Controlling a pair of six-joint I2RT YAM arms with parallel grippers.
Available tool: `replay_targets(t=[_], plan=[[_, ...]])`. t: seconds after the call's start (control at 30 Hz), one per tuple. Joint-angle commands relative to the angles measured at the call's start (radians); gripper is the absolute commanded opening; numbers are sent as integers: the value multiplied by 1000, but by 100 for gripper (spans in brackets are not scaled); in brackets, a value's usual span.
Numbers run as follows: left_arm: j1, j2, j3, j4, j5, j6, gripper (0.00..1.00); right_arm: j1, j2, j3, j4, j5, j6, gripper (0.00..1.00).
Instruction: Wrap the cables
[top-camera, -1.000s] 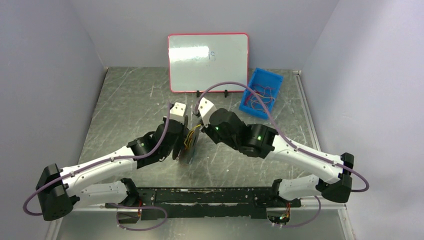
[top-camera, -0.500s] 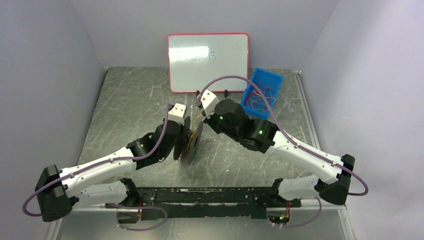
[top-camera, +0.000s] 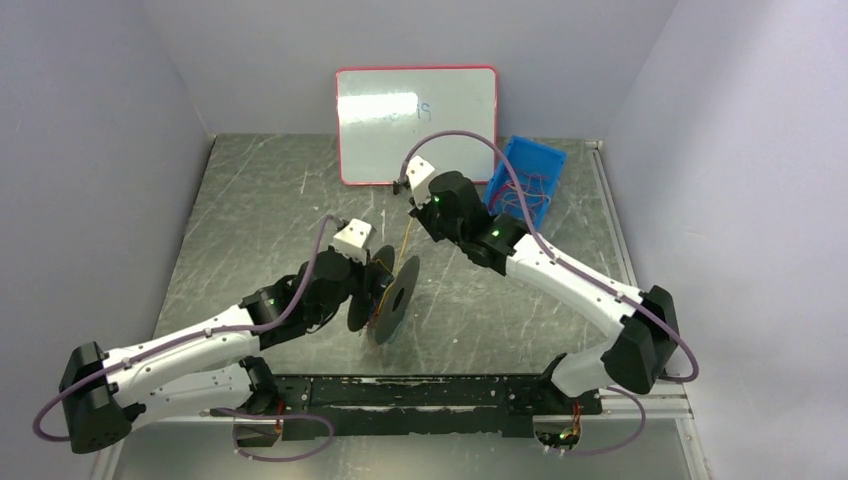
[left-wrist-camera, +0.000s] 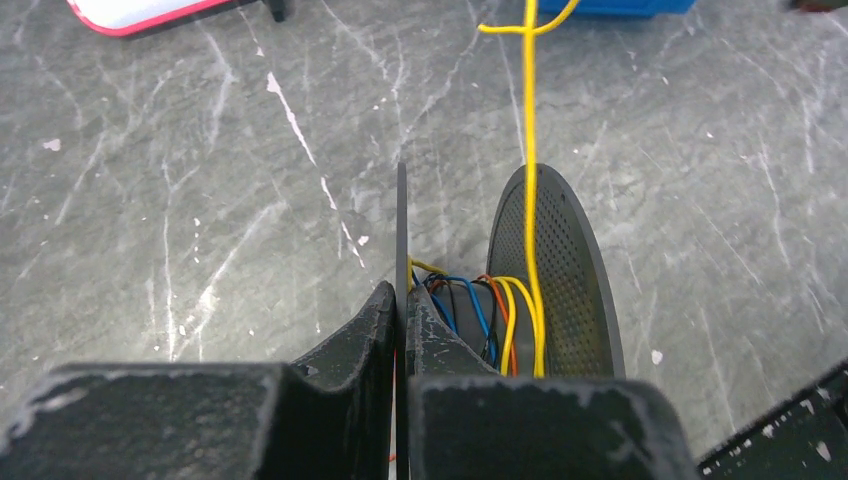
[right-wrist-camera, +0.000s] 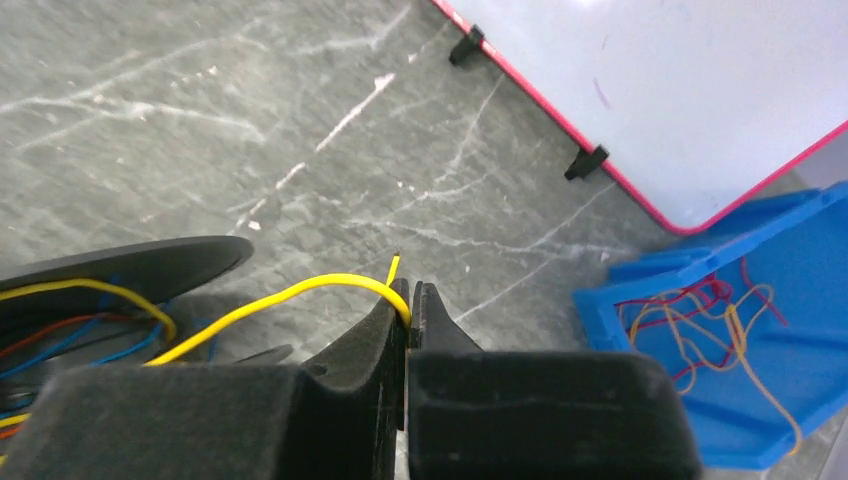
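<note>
A black spool (top-camera: 392, 300) with two round flanges stands on edge at the table's middle. My left gripper (left-wrist-camera: 401, 305) is shut on its near flange (left-wrist-camera: 402, 230). Yellow, orange and blue cables (left-wrist-camera: 505, 320) are wound on the hub. One yellow cable (left-wrist-camera: 529, 150) runs taut from the spool up to my right gripper (right-wrist-camera: 410, 300), which is shut on it near its end. That cable shows faintly in the top view (top-camera: 404, 242), between the spool and the right gripper (top-camera: 408, 188) near the whiteboard's foot.
A red-framed whiteboard (top-camera: 416, 124) stands at the back. A blue bin (top-camera: 522, 182) with several loose yellow and red cables (right-wrist-camera: 700, 320) sits at the back right, beside the right arm. A black rail (top-camera: 420, 392) runs along the near edge.
My right gripper has moved back and slightly down toward the whiteboard, pulling the yellow cable out long. The left gripper has turned the spool and shifted slightly nearer.
</note>
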Motion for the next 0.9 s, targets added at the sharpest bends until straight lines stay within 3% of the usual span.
replay_targets(t=[0.0, 0.47, 0.87], plan=[[-12, -64, -7, -21, 82, -13, 7, -42, 19, -98, 132, -37, 20, 0], [-12, -29, -3, -109, 98, -47, 7, -113, 55, -467, 393, -240, 240, 0], [-12, 32, 82, -266, 157, -126, 9, -112, 57, -612, 486, -326, 315, 0]])
